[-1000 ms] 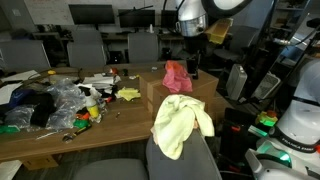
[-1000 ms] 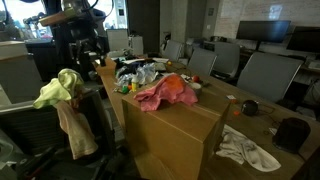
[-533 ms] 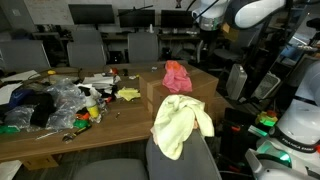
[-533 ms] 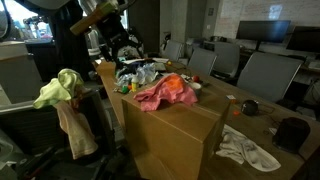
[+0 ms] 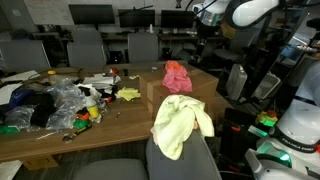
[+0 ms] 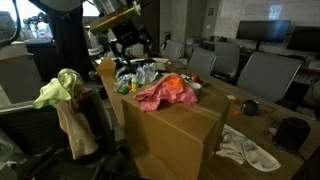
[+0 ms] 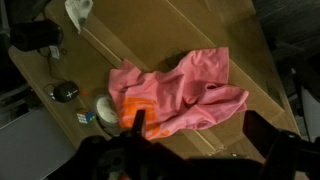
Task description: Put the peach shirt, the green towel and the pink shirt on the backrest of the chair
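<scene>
Gripper: jaws spread wide, nothing between them, high above the pink shirt. Pink shirt: crumpled, orange patch showing, lying on top of the cardboard box. Green towel: draped over the backrest of the chair. Peach shirt: hanging from the same backrest, beneath the towel.

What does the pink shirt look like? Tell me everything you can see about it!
The pink shirt is soft, rose-pink cloth with a bright orange patch at one end. It lies crumpled and spread out, not folded, on the flat brown top of what looks like a box. It shows in both exterior views too. Only that brown top touches it. The open claw hangs above it, apart.
</scene>
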Motion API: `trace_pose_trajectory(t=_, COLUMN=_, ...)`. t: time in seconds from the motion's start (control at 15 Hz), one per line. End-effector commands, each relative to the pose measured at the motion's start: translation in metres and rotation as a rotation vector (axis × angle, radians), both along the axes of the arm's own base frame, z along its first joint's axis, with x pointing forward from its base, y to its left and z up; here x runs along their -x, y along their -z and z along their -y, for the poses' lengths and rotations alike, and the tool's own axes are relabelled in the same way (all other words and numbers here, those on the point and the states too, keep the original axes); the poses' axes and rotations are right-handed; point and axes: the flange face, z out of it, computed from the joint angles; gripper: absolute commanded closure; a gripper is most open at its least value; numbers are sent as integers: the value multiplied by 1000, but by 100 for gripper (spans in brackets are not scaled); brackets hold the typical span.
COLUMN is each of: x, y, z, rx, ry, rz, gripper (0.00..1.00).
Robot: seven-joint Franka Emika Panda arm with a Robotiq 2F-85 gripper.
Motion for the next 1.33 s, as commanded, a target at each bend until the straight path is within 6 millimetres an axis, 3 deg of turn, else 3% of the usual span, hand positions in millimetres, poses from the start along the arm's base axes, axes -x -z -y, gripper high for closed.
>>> trace_pose_trajectory(t=0.0, x=-23, y=-7, z=-1, rx=-85, ry=-73, rz=6, gripper=0)
trace_pose_trajectory(t=0.27, x=-51, y=3, z=-1, rx=-164, ry=-88, rz=-19, gripper=0)
trace_pose_trajectory(t=0.87, x=-115, y=68, z=37, rx=-193, ry=-1, rz=-69, gripper=0)
trace_pose_trajectory(t=1.27, x=-147, y=98, z=43, rx=-239, ry=31, rz=-98, gripper=0)
